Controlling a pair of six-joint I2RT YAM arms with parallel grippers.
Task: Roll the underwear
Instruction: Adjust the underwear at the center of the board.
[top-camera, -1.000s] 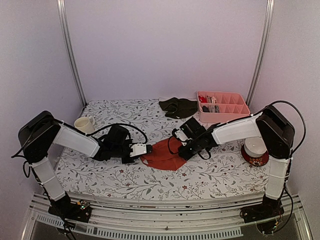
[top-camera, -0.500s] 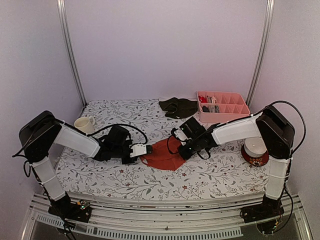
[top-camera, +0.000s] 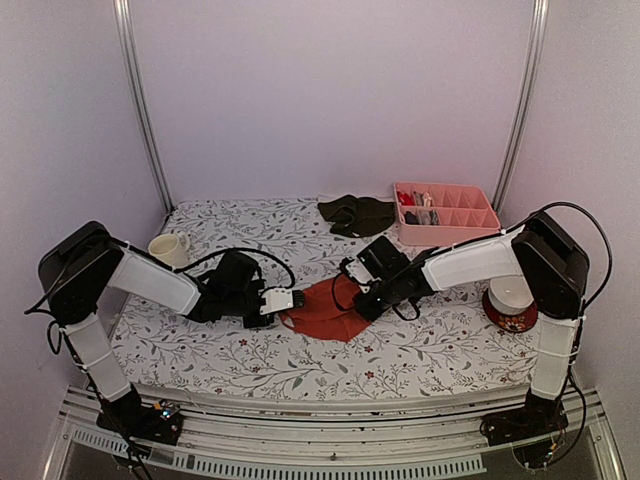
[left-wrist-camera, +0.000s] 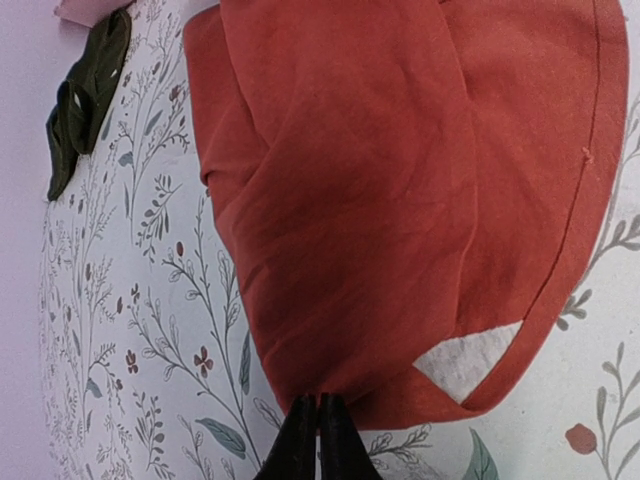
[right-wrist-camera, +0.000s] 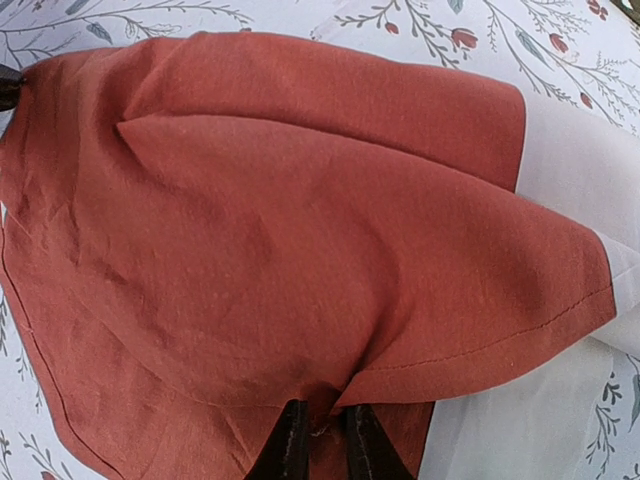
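Note:
The rust-red underwear (top-camera: 325, 309) lies folded on the flowered cloth at the table's middle. It fills the left wrist view (left-wrist-camera: 400, 190) and the right wrist view (right-wrist-camera: 270, 230). My left gripper (top-camera: 290, 300) (left-wrist-camera: 318, 440) is shut on its left edge. My right gripper (top-camera: 362, 298) (right-wrist-camera: 320, 440) is closing on a fold at its right edge. A white inner patch (left-wrist-camera: 465, 358) shows at one corner. The dark olive-black underwear (top-camera: 356, 214) lies at the back; it also shows in the left wrist view (left-wrist-camera: 85, 95). A whitish garment is not seen.
A pink divided tray (top-camera: 445, 212) with small items stands at the back right. A cream mug (top-camera: 168, 248) is at the left. A white bowl on a red plate (top-camera: 510, 303) is at the right edge.
The right gripper has shifted slightly left with the cloth's right edge, bunching the red underwear a little. The left gripper has hardly moved.

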